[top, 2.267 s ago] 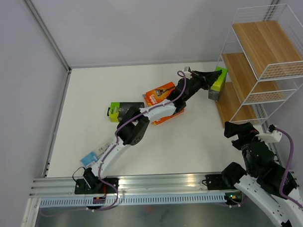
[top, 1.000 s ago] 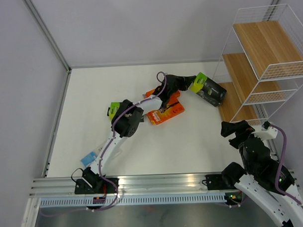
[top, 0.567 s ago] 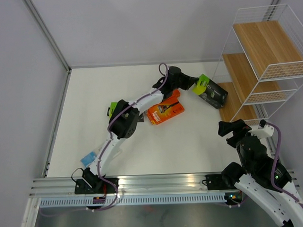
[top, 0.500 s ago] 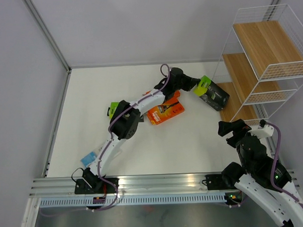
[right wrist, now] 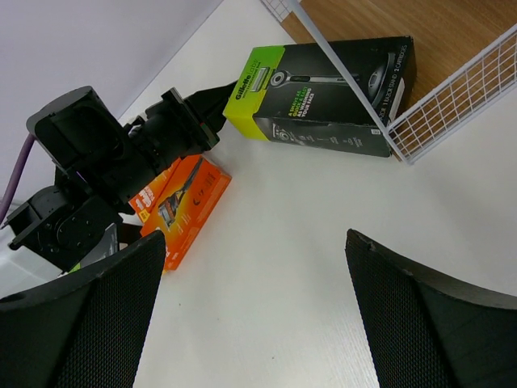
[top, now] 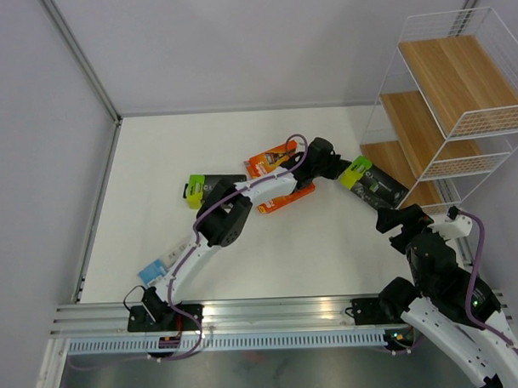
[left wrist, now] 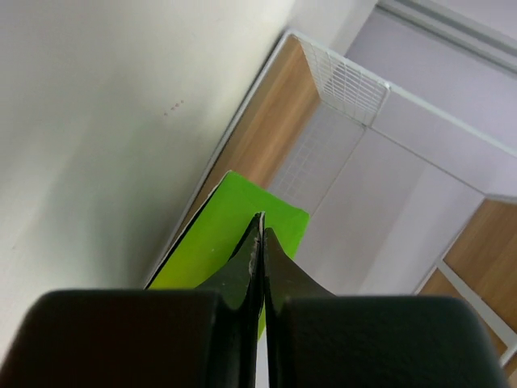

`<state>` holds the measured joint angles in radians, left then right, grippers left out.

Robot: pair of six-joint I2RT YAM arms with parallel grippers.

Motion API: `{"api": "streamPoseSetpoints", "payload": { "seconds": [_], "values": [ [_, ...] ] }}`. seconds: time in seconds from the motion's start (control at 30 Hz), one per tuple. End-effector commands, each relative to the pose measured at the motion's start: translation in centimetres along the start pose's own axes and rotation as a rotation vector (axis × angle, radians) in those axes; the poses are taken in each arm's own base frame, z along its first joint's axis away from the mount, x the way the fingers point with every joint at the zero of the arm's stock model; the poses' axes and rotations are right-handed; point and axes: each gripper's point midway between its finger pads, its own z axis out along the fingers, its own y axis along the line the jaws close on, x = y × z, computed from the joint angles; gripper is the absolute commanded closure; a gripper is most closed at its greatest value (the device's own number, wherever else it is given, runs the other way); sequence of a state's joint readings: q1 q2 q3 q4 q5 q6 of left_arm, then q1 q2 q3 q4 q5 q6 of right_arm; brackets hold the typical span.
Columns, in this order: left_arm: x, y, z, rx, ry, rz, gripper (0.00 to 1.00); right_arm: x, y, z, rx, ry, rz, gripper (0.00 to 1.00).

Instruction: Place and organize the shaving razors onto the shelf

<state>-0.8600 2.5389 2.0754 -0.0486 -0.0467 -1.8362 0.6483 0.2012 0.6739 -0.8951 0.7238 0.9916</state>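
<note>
Being pinched at its lime end by the left hand (top: 341,169), the pack (top: 380,188) is left free to enter the shelf (top: 432,69); right hand (top: 402,220) is held wide.

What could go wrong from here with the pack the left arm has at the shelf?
1. The left pincer pinches only the lime-green end of the black razor pack, so it may pivot or slip.
2. One pack corner lies at the shelf's wire front rail; pushing on could snag it.
3. The left arm passes over the orange razor packs and might drag them when retracting.
</note>
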Motion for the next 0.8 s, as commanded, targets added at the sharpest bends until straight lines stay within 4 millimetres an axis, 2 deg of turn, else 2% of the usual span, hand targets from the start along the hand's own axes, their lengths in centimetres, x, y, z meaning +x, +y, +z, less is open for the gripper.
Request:
{"api": "streamPoseSetpoints", "payload": {
  "seconds": [0.0, 0.07, 0.1, 0.2, 0.27, 0.43, 0.47, 0.57, 0.67, 0.7, 0.77],
  "values": [
    [-0.3, -4.2, -1.2, 0.071, -0.061, -0.097, 0.98, -0.7, 0.1, -0.2, 0.006, -0.019, 0.019, 0.02],
    [-1.1, -3.9, -0.8, 0.067, -0.108, -0.097, 0.98, -0.6, 0.1, -0.1, 0.008, -0.018, 0.016, 0.02],
    [-2.1, -4.1, -0.7, 0.081, -0.151, -0.098, 0.98, -0.6, 0.2, -0.1, 0.007, -0.016, 0.015, 0.02],
    [-3.3, -4.5, -0.6, 0.100, -0.213, -0.087, 0.98, -0.7, 0.1, -0.2, 0.011, -0.014, 0.013, 0.02],
    [-3.3, -5.2, -1.0, 0.119, -0.231, -0.062, 0.98, -0.7, 0.0, -0.2, 0.013, -0.019, 0.014, 0.02],
    [0.2, -4.5, -2.9, 0.125, -0.265, 0.018, 0.98, -0.4, 0.1, 0.3, 0.013, -0.024, 0.013, 0.02],
    [0.6, -3.8, -3.0, 0.118, -0.272, 0.022, 0.98, -0.4, 0.3, 0.4, 0.010, -0.024, 0.014, 0.02],
    [4.1, -2.2, -2.6, 0.113, -0.205, 0.024, 0.98, -0.5, 0.4, 0.5, 0.023, -0.022, 0.006, 0.02],
    [5.9, -1.2, -3.2, 0.118, -0.217, 0.053, 0.98, -0.8, 0.0, 0.3, 0.062, -0.023, 0.018, 0.02],
    [6.4, -1.7, -3.9, 0.140, -0.226, 0.056, 0.98, -1.3, 0.2, 0.0, 0.060, -0.028, 0.028, 0.02],
    [6.9, -0.5, -4.5, 0.144, -0.254, 0.084, 0.98, -1.8, 0.4, -0.3, 0.058, -0.031, 0.051, 0.02]
  ]
}}
